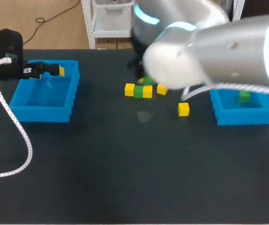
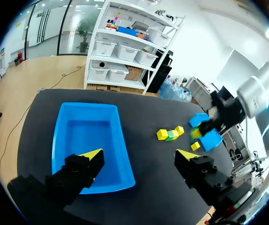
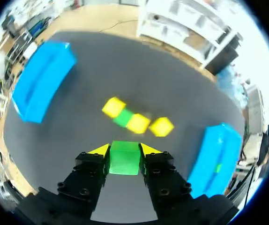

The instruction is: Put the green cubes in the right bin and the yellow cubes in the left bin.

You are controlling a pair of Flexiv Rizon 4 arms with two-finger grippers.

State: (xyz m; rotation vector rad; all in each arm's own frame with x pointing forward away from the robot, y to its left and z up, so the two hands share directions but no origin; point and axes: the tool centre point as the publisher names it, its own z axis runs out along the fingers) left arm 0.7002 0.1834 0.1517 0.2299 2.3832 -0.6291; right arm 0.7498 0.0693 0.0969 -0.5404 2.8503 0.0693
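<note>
My right gripper [image 3: 124, 150] is shut on a green cube [image 3: 124, 159], lifted above the table behind the row of cubes. In the head view the bulky right arm hides most of that gripper; only a bit of the green cube [image 1: 147, 79] shows. A row of yellow [image 1: 129, 89], green [image 1: 138, 92] and yellow [image 1: 147, 91] cubes lies mid-table. Another yellow cube [image 1: 161, 88] lies beside the row, and one yellow cube [image 1: 183, 109] lies nearer the right bin [image 1: 244, 115]. That bin holds a green cube [image 1: 243, 96]. My left gripper [image 2: 139, 154] hangs open over the left bin [image 2: 90, 136].
The left arm's white coiled cable [image 1: 12, 122] trails over the table in front of the left bin [image 1: 45, 105]. The right arm [image 1: 209, 47] spans the back right of the table, above the cubes.
</note>
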